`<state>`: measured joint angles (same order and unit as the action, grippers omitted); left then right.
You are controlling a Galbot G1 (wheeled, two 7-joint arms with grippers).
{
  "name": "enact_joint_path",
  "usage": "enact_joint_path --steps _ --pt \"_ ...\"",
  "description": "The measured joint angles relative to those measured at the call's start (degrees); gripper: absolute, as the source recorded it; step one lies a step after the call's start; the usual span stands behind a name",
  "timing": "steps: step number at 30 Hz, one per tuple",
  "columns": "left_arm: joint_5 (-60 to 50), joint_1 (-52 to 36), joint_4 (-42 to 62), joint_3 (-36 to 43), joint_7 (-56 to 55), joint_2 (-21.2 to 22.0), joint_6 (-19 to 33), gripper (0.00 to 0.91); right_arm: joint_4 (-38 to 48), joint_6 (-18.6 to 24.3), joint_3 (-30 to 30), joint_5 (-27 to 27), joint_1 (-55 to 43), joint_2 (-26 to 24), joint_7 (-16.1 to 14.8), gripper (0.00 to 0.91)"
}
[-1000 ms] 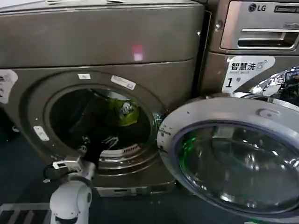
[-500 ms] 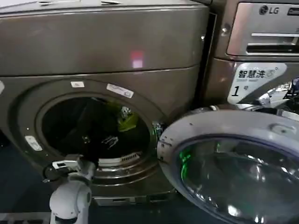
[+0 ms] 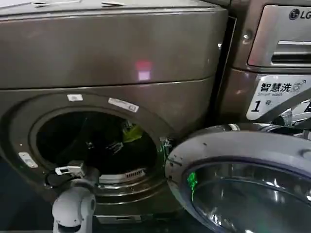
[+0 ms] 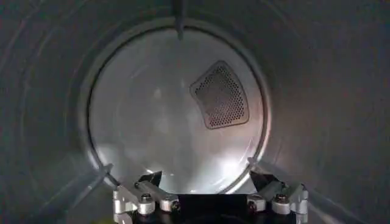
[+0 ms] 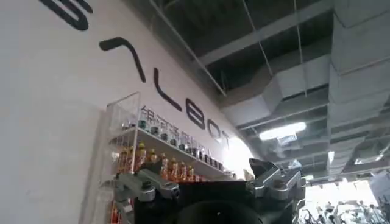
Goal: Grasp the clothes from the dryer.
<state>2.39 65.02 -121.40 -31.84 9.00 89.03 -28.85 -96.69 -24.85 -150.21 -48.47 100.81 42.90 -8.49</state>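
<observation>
The dryer (image 3: 112, 43) is a big bronze-grey machine with its round porthole open and a small red light on its upper panel. Inside the dark drum, toward the mouth's upper right, lies a small bundle of yellow-green clothes (image 3: 131, 134). My left arm (image 3: 73, 206) reaches up from below into the drum mouth. My left gripper (image 4: 206, 180) is open inside the drum and faces the grey back wall with nothing between its fingers. My right gripper (image 5: 207, 176) is open and empty, parked away from the dryer, pointing up at a ceiling and a wall.
The dryer's round glass door (image 3: 243, 184) hangs open at the lower right, close to the porthole. A second machine with an LG logo (image 3: 282, 39) stands to the right. The drum's back wall carries a perforated vent (image 4: 220, 94).
The head view has shifted, so the dryer fills more of it and the door sits lower right. Less of the yellow-green clothes shows in the drum than a second ago.
</observation>
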Motion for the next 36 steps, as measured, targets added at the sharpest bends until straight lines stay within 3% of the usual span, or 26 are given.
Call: enact_joint_path --steps 17,36 --pt "-0.1 -0.4 0.6 -0.1 0.0 0.1 0.0 0.907 0.0 0.1 0.1 0.3 -0.2 0.1 -0.1 0.907" --pt "0.4 -5.7 8.3 0.0 -0.2 -1.4 2.9 0.907 -0.8 -0.9 -1.6 6.0 1.7 0.0 -1.9 0.907"
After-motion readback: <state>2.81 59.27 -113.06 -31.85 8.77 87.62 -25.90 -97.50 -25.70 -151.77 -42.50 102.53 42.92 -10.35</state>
